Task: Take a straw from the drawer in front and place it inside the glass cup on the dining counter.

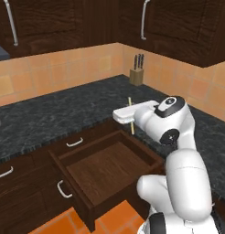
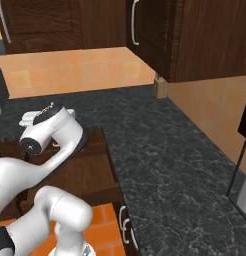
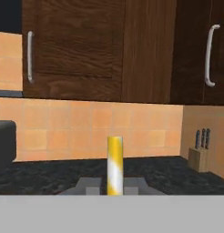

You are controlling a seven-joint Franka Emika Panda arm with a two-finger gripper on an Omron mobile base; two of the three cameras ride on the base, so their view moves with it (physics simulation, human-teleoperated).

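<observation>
Clamped tight on thin pale-yellow straw [image 3: 114, 164], upright between two-finger gripper [image 3: 114, 187] tips, above open dark-brown wooden drawer [image 1: 109, 171].

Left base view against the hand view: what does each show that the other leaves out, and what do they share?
Left base view alone: the drawer pulled open, its inside bare, a smaller shut drawer with a silver handle beside it, and the orange floor. Hand view alone: a dark appliance at its left edge, and the straw's yellow and white bands. Shared: the straw standing upright in the hand, the black speckled counter, the knife block, the orange tiled wall and the dark upper cabinets.
</observation>
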